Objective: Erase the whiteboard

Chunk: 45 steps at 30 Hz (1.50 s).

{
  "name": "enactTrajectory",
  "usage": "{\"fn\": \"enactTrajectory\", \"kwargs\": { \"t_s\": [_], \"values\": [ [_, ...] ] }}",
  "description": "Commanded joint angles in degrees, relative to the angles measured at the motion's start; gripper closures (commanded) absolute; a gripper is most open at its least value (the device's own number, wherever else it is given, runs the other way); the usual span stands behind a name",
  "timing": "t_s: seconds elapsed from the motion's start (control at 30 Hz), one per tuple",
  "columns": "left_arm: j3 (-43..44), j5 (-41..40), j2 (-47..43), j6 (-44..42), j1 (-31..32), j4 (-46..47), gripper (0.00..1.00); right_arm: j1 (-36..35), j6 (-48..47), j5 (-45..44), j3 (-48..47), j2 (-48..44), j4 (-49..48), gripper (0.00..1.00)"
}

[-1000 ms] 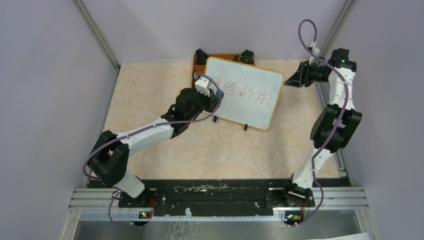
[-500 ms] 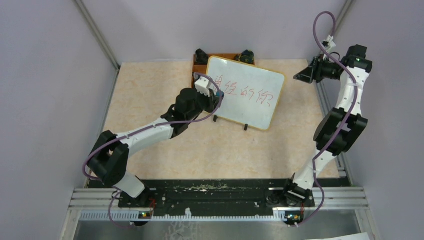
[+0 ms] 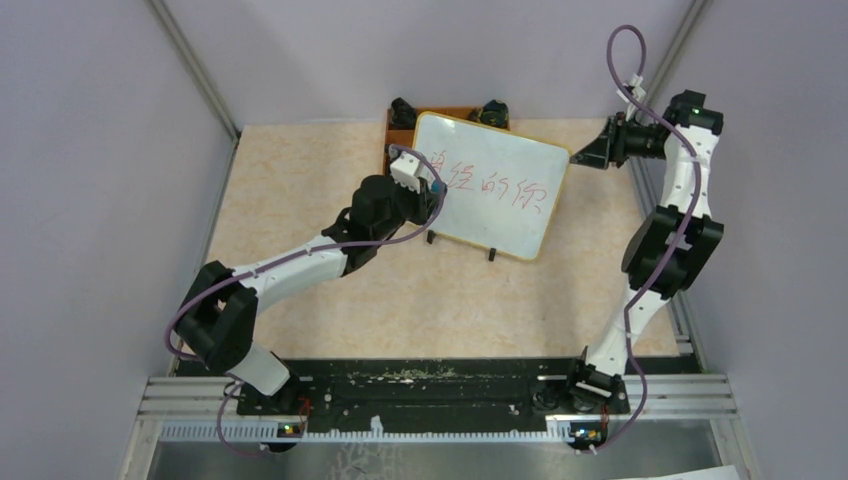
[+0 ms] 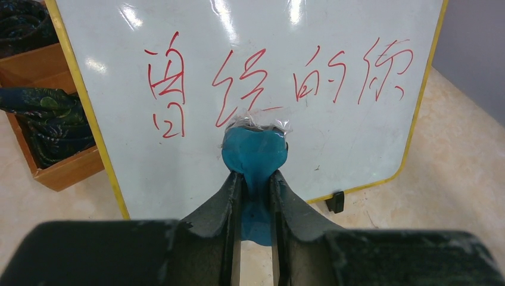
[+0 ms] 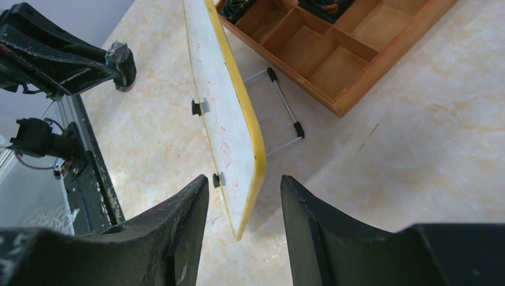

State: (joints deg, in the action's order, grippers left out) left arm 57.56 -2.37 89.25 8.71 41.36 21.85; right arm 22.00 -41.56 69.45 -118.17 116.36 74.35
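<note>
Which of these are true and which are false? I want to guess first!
1. The board has red writing on it. True.
2. The left gripper pinches a blue eraser. True.
3. The right gripper is shut tight. False: it is open, and the board's yellow edge is just ahead of its fingers.
4. The board lies flat on the table. False: it stands propped up.
5. The tray is on the arms' side of the board. False: it sits behind the board, on the far side.
</note>
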Motion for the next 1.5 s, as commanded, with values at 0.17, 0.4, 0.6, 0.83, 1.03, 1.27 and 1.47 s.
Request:
{"fn": "enactTrajectory", "kwargs": {
  "t_s": [0.17, 0.4, 0.6, 0.83, 1.03, 1.27, 1.47],
  "values": [
    [2.2, -0.7, 0.3, -1.2, -0.1, 0.3, 0.81, -3.9, 5.1, -0.5, 1.1, -1.9, -8.3, 0.53],
    [3.6, -1.9, 1.1, -2.7, -0.1, 0.2, 0.81, -4.8, 5.4, -0.9, 2.6, -1.2, -9.3, 0.76],
    [7.1, -4.5, 3.7, -5.1, -0.5, -0.3, 0.81, -4.8, 3.7, -1.2, 5.6, -2.3, -9.3, 1.00],
    [10.5, -3.8, 6.7, -4.1, -3.5, -0.4, 0.81, -4.8, 2.0, -1.8, 10.7, -5.7, -10.1, 1.00],
    [11.1, -2.9, 8.5, -3.9, -5.1, 0.6, 0.81, -4.7, 2.4, -3.2, 16.7, -10.1, -13.5, 1.00],
    [15.7, -1.1, 13.0, -6.0, -5.5, 2.2, 0.82, -4.7, 0.4, -3.1, 15.5, -9.5, -10.6, 1.00],
    [19.9, -4.9, 18.2, -10.0, -5.5, 4.8, 1.00, -4.7, -1.5, -3.0, 14.8, -8.8, -8.3, 1.00]
  ]
}}
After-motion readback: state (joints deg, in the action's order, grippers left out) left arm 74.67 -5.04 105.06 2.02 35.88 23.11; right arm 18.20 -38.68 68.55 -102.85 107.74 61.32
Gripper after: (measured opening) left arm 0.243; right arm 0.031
